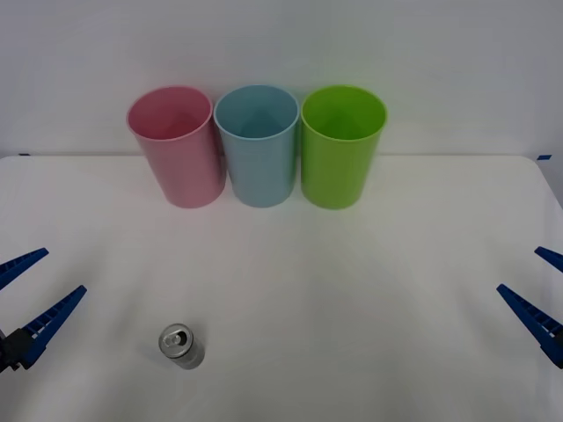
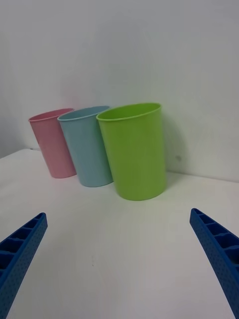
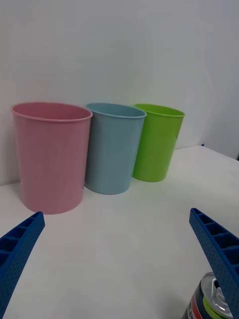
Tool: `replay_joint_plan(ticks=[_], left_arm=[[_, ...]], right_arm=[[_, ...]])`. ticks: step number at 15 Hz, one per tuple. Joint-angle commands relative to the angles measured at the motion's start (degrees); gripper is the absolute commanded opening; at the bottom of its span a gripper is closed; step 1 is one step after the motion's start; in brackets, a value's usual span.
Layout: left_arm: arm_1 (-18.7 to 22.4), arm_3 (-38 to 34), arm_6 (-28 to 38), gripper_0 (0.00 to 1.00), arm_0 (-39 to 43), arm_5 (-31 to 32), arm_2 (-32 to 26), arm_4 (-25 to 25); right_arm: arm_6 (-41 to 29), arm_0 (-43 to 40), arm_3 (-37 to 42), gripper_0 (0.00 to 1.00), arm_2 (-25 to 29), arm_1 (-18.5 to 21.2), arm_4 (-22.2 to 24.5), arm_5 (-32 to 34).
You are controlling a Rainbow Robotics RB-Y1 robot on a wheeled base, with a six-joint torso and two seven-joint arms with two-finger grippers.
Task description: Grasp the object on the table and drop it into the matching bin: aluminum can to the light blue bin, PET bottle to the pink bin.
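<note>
the aluminum can [image 1: 181, 345] stood upright on the bench [image 1: 352, 290], well in front of the pink bin [image 1: 175, 146] and nearest your left gripper [image 1: 33, 293], whose fingers [image 1: 53, 321] were spread and held nothing. your right gripper [image 1: 538, 290] waited just as released, far across from the can. a fast close could have tipped that light can; the light blue bin [image 1: 258, 145] sat tight between its neighbours, so a drop could stray. the can's label was cut off.

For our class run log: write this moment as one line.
can: upright on table, near left | blue bin: middle | left pincer: open | right pincer: open
</note>
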State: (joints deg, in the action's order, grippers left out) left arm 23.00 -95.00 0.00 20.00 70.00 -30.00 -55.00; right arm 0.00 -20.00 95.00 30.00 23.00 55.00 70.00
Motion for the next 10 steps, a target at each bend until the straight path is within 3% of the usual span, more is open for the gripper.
replay_joint_plan(ticks=[1, 6, 10], left_arm=[[0.0, 0.0, 0.0, 1.0, 0.0, 0.0, 0.0, 0.0], [-0.8, -0.1, -1.0, 1.0, -0.9, -0.3, 2.4, 0.1], [4.2, -0.1, -1.5, 1.0, 0.5, 0.9, 3.1, 0.1]], right_arm=[[0.0, 0.0, 0.0, 1.0, 0.0, 0.0, 0.0, 0.0], [0.0, 0.0, 0.0, 1.0, 0.0, 0.0, 0.0, 0.0], [0.0, 0.0, 0.0, 1.0, 0.0, 0.0, 0.0, 0.0]])
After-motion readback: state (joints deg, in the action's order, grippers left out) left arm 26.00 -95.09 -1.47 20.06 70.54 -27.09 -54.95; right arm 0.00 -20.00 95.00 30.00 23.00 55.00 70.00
